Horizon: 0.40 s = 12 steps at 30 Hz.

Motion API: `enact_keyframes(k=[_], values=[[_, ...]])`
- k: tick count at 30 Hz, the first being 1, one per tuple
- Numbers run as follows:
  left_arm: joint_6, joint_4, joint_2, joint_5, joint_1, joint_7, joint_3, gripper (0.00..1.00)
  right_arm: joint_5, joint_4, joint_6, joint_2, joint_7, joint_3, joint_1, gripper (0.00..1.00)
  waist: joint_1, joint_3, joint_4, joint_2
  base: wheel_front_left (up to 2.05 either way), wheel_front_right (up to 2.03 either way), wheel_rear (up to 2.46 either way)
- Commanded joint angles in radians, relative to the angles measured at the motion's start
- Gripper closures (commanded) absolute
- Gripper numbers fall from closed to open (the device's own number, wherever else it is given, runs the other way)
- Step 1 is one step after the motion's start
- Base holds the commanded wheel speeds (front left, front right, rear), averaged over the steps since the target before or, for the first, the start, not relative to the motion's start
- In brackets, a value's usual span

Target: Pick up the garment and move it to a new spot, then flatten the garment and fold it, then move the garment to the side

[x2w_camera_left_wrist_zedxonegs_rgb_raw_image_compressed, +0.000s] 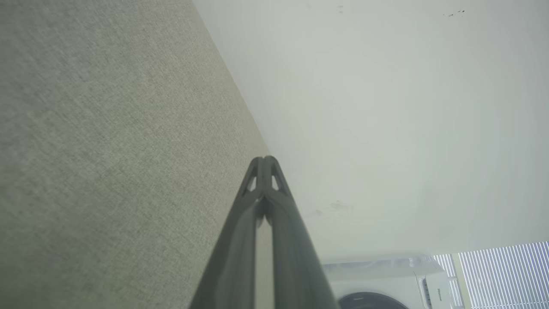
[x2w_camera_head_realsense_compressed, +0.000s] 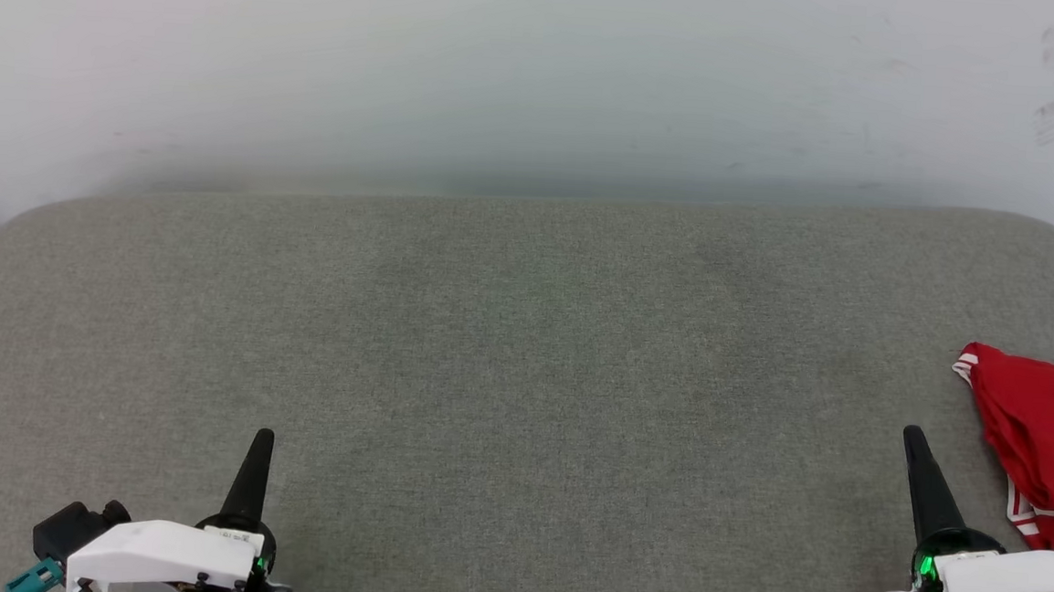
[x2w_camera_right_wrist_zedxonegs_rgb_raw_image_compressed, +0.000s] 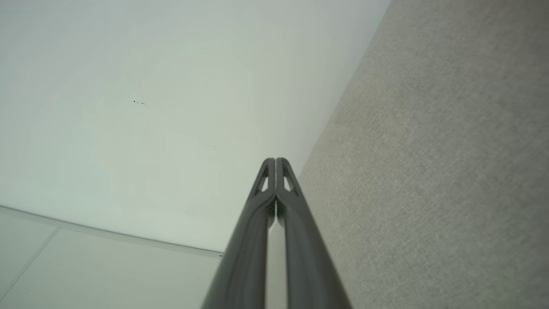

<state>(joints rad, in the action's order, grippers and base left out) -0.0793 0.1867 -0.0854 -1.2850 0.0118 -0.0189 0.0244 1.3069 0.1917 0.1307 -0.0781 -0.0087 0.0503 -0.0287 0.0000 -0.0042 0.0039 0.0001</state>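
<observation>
1. My left tool (x2w_camera_head_realsense_compressed: pixel 263 440): at the lower left of the head view, over the near part of the tabletop (x2w_camera_head_realsense_compressed: pixel 524 351). Its fingers are clenched tip to tip and grasp nothing. The left wrist view (x2w_camera_left_wrist_zedxonegs_rgb_raw_image_compressed: pixel 266 161) confirms that the tips meet.
2. My right tool (x2w_camera_head_realsense_compressed: pixel 914 439): at the lower right of the head view. It is likewise clenched and holds nothing. In the right wrist view (x2w_camera_right_wrist_zedxonegs_rgb_raw_image_compressed: pixel 275 162) the tips are pressed together.
3. Garment (x2w_camera_head_realsense_compressed: pixel 1040 428): red cloth with red-and-white striped trim. It lies folded on the right end of the tabletop and is cut off by the picture's edge. It sits just to the right of my right tool, and that tool's fingers are apart from it. It is well apart from my left tool.
4. Tabletop: covered in grey woven fabric, with rounded far corners.
5. Wall (x2w_camera_head_realsense_compressed: pixel 540 77): pale with a few scuffs, directly behind the tabletop.
6. Washer (x2w_camera_left_wrist_zedxonegs_rgb_raw_image_compressed: pixel 386 283): white, low in the left wrist view.
7. Blind (x2w_camera_left_wrist_zedxonegs_rgb_raw_image_compressed: pixel 502 274): slatted, beside the washer.
</observation>
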Motion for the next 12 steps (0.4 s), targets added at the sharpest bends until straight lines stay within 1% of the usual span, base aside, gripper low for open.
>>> enact_keyframes(k=[1, 12], values=[[-0.008, -0.002, -0.006, -0.026, 0.028, 0.009, 0.006, 1.0, 0.025, -0.003, 0.0, -0.006, 0.006, 0.003, -0.025, 1.0, 0.0, 0.0, 0.0, -0.0001, 0.0, 0.0, 0.0], [-0.02, 0.016, -0.004, -0.126, 0.048, 0.034, 0.017, 1.0, 0.116, 0.015, 0.0, -0.004, 0.032, 0.011, -0.042, 1.0, 0.0, 0.002, -0.001, -0.0001, 0.0, 0.0, 0.0]])
